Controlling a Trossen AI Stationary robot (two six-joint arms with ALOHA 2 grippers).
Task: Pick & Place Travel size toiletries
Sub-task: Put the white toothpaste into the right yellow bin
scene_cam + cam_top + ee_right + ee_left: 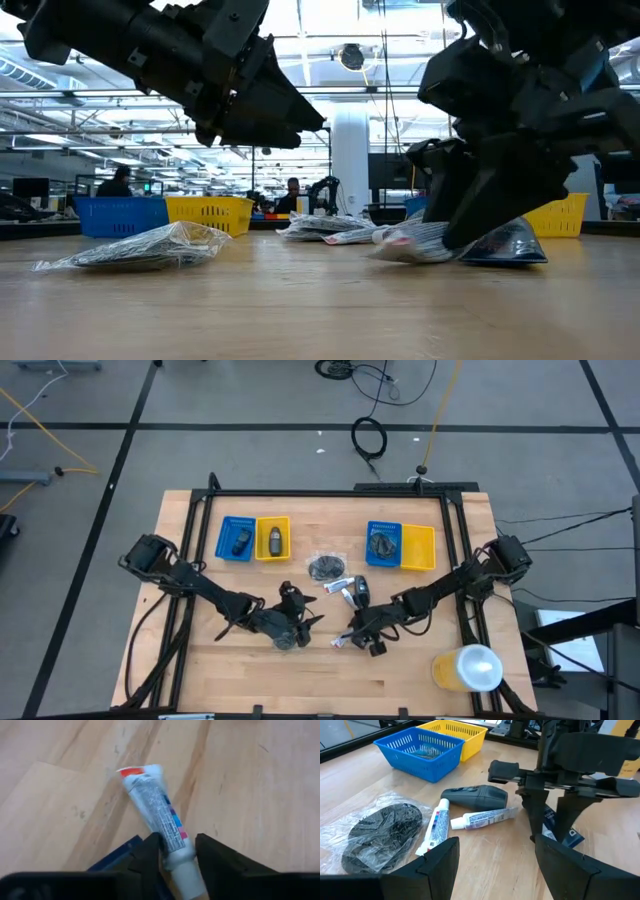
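From above, I am seeing both arms reaching into the lower middle of the frame. My right gripper (368,636) is sitting low over a small white tube (345,640), just below the other loose toiletries; the blue and yellow trays (255,538) are waiting higher up.

At table level, a wrapped disc (140,246) is lying at the left, untouched.

In the left wrist view, the left gripper (495,862) is standing wide open, holding nothing, above the tubes.

In the right wrist view, the right fingers (150,852) are closing on the tube near its cap, probably for a firm lift.
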